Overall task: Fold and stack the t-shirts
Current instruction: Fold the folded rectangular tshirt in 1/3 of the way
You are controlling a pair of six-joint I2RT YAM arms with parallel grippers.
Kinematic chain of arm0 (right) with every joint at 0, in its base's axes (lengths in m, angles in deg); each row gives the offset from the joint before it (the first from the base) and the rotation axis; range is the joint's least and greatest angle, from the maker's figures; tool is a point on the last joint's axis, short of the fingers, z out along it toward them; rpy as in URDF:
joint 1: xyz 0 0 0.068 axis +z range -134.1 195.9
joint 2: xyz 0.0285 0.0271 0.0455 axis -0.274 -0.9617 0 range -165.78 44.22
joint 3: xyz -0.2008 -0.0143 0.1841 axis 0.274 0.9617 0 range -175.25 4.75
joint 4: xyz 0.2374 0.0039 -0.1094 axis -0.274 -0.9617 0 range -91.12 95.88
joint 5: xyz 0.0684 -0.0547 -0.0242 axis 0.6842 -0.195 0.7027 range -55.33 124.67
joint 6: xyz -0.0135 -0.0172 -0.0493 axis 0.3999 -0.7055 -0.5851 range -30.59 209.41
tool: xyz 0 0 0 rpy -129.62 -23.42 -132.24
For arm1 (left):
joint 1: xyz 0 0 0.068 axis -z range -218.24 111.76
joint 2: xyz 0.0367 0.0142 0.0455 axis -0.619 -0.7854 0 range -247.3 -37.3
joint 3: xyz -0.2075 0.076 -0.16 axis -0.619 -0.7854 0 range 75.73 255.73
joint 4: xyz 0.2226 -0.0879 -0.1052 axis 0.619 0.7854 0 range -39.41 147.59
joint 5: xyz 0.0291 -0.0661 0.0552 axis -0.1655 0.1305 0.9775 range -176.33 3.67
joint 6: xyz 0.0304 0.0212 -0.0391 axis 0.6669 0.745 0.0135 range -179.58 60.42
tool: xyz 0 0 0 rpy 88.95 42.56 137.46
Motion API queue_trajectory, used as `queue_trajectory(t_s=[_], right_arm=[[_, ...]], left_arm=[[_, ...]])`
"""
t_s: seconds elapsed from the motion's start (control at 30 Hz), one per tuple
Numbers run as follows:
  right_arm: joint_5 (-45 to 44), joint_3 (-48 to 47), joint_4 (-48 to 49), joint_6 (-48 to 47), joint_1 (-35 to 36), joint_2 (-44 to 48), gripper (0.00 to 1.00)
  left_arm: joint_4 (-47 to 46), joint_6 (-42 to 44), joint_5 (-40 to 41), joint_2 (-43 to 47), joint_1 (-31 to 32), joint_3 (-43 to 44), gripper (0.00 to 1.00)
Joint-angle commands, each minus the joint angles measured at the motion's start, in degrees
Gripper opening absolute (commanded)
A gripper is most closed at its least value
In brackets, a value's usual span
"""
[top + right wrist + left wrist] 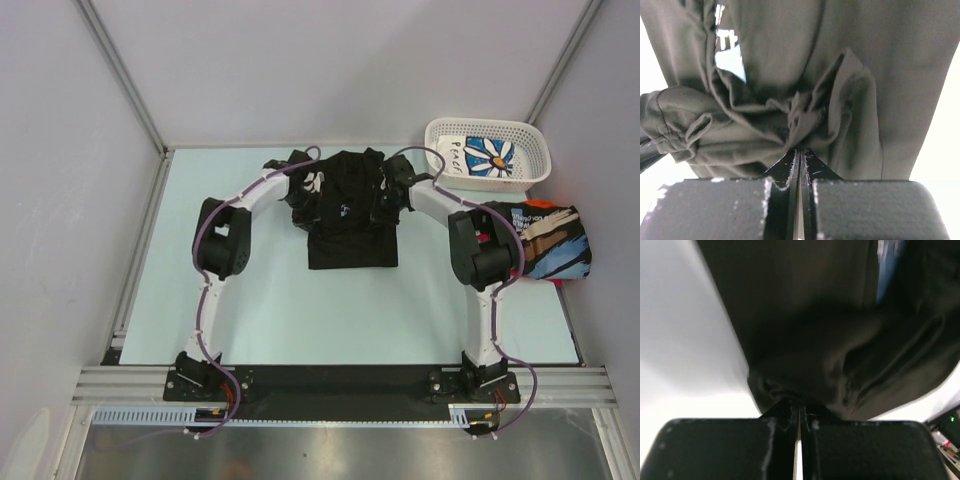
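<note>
Folding the black cotton short-sleeved t-shirt (348,240), which lies at upper centre of the pale table (260,310), looks to be the step in hand. The left gripper (302,200) and right gripper (390,198) each pinch bunched cloth at its far corners, jaws closed to a slit on the fabric. Next, I judge, both must draw that edge evenly toward the near hem, before the shirt joins the folded black brush-print shirts (545,240) at right.

red t-shirt (558,283) mostly hidden, apparently beneath printed t-shirt (545,240)
</note>
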Motion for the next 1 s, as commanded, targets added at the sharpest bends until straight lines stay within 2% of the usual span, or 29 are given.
queue_trajectory(t_s=[0.0,0.2,0.4,0.6,0.7,0.73,0.8,0.83,0.97], right_arm=[[-2.09,-4.92,1.43,-0.38,0.34,-1.85,0.00],[-4.38,-9.93,5.21,0.76,1.39,-3.88,0.00],[-6.31,-11.08,7.41,1.91,2.80,-3.88,0.00],[-9.04,-13.10,3.38,2.53,2.89,-5.46,0.00],[-13.25,-14.68,-1.27,1.30,2.97,-5.20,0.00],[-20.30,-15.47,-3.21,1.12,3.15,-5.02,0.00],[-26.76,-17.66,-8.64,0.16,3.06,-4.24,0.00],[-34.19,-18.19,-10.15,-0.20,3.15,-3.80,0.00],[-47.60,-15.92,-10.09,-4.85,2.97,4.09,0.00]], left_arm=[[-0.04,-1.75,-0.46,-4.22,-0.26,10.68,0.00],[-7.15,-5.79,2.09,-1.16,-0.61,14.83,0.00],[-8.40,-5.89,4.20,0.96,-0.88,14.83,0.00],[-4.28,-5.71,6.92,-2.38,-2.10,14.30,0.00],[-3.12,-4.40,8.50,-0.55,-3.07,11.59,0.00],[-3.12,-4.13,8.86,0.42,-3.34,9.40,0.00],[-3.30,-3.34,10.88,4.20,-4.21,7.37,0.00],[-3.30,-3.16,11.06,5.60,-4.57,5.36,0.00],[-7.24,-2.46,11.32,17.17,-6.15,-1.68,0.00]])
